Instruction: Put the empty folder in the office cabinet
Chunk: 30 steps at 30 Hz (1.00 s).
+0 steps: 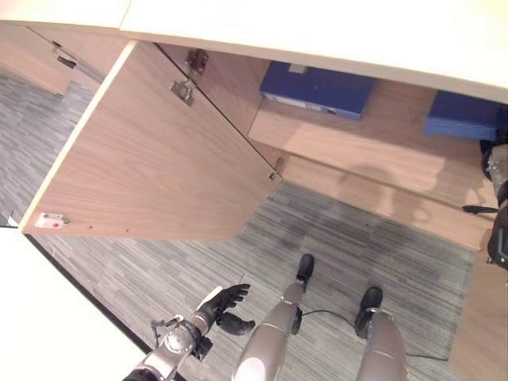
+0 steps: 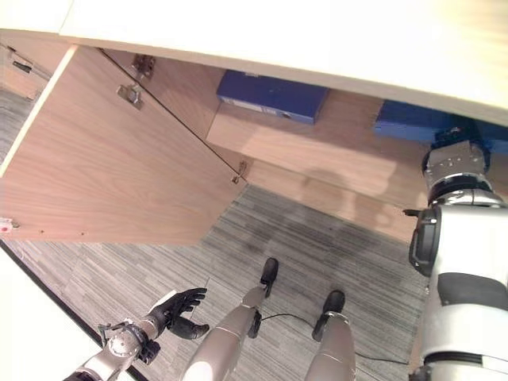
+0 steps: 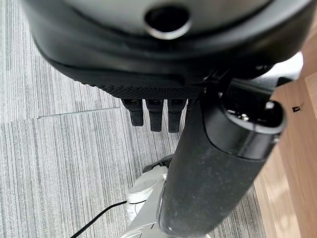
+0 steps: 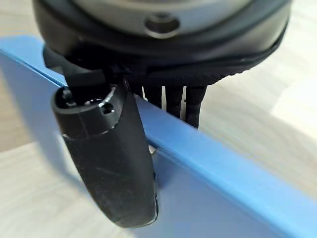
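A blue folder stands on the wooden shelf at the right inside the open office cabinet. My right arm reaches in to it. In the right wrist view my right hand is open over this blue folder: the thumb lies on one face and the fingers go down behind its top edge. My left hand hangs low over the carpet, open and holding nothing, with its fingers relaxed.
A second blue folder lies flat on the same shelf further left. The cabinet's wooden door stands swung wide open at the left. Grey striped carpet covers the floor before the cabinet, under a pale top board.
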### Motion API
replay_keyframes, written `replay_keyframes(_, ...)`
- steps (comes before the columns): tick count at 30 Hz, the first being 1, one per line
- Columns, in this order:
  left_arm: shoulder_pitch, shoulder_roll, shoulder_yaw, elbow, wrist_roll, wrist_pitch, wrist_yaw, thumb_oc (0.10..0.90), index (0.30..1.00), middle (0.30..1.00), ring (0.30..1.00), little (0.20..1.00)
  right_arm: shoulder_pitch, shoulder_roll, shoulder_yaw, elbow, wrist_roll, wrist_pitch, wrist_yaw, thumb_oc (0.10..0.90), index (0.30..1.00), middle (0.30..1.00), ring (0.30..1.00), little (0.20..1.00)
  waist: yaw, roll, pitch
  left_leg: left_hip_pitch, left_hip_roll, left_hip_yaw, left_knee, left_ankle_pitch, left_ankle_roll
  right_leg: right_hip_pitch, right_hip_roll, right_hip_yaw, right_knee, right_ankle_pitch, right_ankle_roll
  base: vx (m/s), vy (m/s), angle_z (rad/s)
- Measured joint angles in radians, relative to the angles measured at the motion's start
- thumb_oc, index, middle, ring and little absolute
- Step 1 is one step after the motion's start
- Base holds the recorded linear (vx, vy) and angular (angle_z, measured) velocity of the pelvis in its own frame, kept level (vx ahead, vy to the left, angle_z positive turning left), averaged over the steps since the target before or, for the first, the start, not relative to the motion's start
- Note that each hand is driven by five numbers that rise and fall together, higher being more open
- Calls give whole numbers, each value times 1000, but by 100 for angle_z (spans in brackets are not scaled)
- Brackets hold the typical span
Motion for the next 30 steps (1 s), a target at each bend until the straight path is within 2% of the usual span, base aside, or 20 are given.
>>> replay_keyframes(5, 12, -4, 0, 12, 0, 7, 12, 800, 900, 900, 900, 900, 4, 4, 0, 0, -1, 11, -21, 800, 900, 900, 900, 900, 2, 1, -2, 41, 2, -15, -16, 18, -14, 41, 0, -10, -6, -6, 4, 1, -15, 8)
replay_keyframes(11, 28, -49, -1, 49, 0, 15, 16, 800, 900, 900, 900, 900, 24, 13, 0, 1, -20, 34, -26, 800, 900, 900, 900, 900, 5, 5, -7, 62, 4, -22, -34, -2, -10, 63, 1, -21, -10, -7, 2, 7, -24, 5)
replay_keyframes(14, 36, -74, 3, 78, 1, 15, 26, 800, 900, 900, 900, 900, 93, 16, -4, 0, -33, 37, -28, 800, 900, 900, 900, 900, 5, 9, -30, 76, 17, -22, -35, -11, 2, 99, 4, -46, -34, -5, -1, 20, -35, 14)
replay_keyframes(16, 43, -85, 5, 89, 1, 15, 40, 800, 900, 900, 900, 900, 117, 23, -8, 0, -33, 36, -28, 800, 900, 900, 900, 900, 5, 11, -36, 90, 16, -21, -35, 3, 14, 119, 5, -47, -43, -6, 1, 0, 0, 0)
replay_keyframes(18, 46, -85, 3, 98, 1, 15, 41, 800, 900, 900, 900, 900, 139, 33, -12, -1, -33, 36, -28, 800, 900, 900, 900, 900, 3, 11, -37, 116, 15, -24, -51, 19, -2, 144, 6, -48, -51, -10, 7, 10, -12, 6)
replay_keyframes(22, 50, -90, -1, 101, 1, 15, 42, 800, 900, 900, 900, 900, 180, 47, -38, -4, -33, 24, -31, 800, 900, 900, 900, 900, 2, 14, -59, 136, 18, -41, -79, 31, -10, 161, 6, -59, -54, -17, 12, 4, -2, 11)
replay_keyframes(25, 52, -110, 1, 119, 1, 15, 48, 800, 900, 900, 900, 900, 203, 53, -41, -5, -39, 17, -31, 800, 900, 900, 900, 900, 5, 22, -69, 151, 20, -50, -101, 23, -6, 169, 7, -66, -54, -20, 11, 0, 7, 7)
replay_keyframes(29, 56, -124, -2, 135, 2, 16, 62, 800, 900, 900, 900, 900, 252, 60, -44, -8, -40, 3, -38, 800, 900, 900, 900, 900, 0, 34, -80, 151, 21, -48, -100, -57, 3, 202, 1, -96, -105, -1, 1, 2, -3, 11)
replay_keyframes(30, 58, -125, -2, 137, 2, 16, 62, 800, 900, 900, 900, 900, 259, 61, -43, -8, -40, 2, -39, 800, 900, 900, 900, 900, 0, 35, -80, 153, 24, -48, -96, -53, 8, 205, 3, -98, -104, -1, 0, -3, -8, 7)
